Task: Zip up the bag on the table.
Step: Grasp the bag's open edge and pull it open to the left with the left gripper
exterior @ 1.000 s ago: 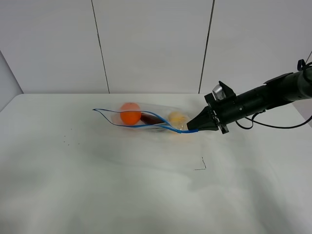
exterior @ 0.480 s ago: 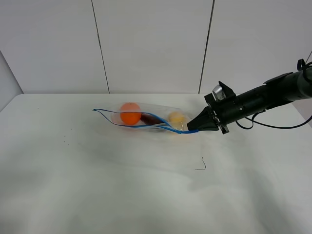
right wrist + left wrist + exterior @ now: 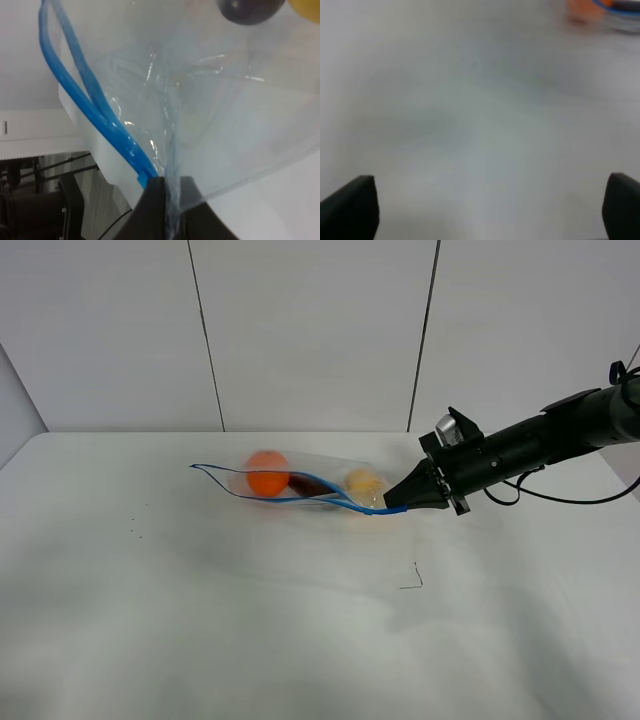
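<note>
The clear bag [image 3: 300,485] lies on the white table [image 3: 250,620], its mouth gaping at the left end. Its blue zip strip [image 3: 330,495] runs along the near edge. An orange [image 3: 267,478], a dark eggplant [image 3: 305,483] and a yellow pear [image 3: 363,483] show through it. My right gripper [image 3: 392,505] is shut on the bag's right end at the strip. The right wrist view shows the gripper [image 3: 169,200] pinching the plastic [image 3: 210,100] beside the strip [image 3: 90,100]. My left gripper [image 3: 490,210] is open and empty over bare table, far from the orange [image 3: 582,11].
A small dark mark [image 3: 412,580] lies on the table in front of the right gripper, and faint specks [image 3: 135,530] to the left. The right arm's cable [image 3: 560,498] hangs behind it. A panelled wall stands behind the table's far edge.
Almost nothing: the loose blue strip has shifted very slightly. The right gripper holds the same spot on the bag.
</note>
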{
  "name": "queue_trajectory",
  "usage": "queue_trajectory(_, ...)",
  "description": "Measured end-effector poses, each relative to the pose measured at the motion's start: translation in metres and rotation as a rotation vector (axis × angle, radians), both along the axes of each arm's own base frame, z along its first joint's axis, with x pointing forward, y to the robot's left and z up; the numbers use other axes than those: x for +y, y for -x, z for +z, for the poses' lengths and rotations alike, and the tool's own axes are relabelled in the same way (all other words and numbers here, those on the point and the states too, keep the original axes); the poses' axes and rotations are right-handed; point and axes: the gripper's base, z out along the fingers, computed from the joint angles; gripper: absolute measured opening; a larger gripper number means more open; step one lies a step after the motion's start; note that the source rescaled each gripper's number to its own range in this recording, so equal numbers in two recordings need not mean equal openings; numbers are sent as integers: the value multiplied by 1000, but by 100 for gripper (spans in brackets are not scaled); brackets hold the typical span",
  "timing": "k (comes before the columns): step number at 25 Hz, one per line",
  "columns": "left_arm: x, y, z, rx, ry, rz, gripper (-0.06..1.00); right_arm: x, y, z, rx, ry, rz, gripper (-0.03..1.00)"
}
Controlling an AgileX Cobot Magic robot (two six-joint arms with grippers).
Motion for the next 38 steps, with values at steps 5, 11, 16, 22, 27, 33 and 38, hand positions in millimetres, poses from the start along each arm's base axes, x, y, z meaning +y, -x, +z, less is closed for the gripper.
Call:
queue_trajectory(5,5,-30,42,15,-212,-36,100,0,0,0,0,1,1,0)
queue_trajectory(11,4,-77,84,-53,-293,-80,100,0,0,0,0,2,2,0)
queue_trajectory(16,1,-115,79,30,-440,-142,99,0,0,0,0,2,2,0)
queue_trajectory(22,-4,-154,71,37,-524,-175,99,0,0,0,0,2,2,0)
queue_trajectory(27,-27,-177,60,47,-683,-317,99,0,0,0,0,2,2,0)
queue_trajectory(33,-87,-196,46,-31,-887,-479,99,0,0,0,0,3,3,0)
queue_trajectory(38,-157,-199,18,-95,-1035,-582,99,-1,1,-1,0,13,12,0)
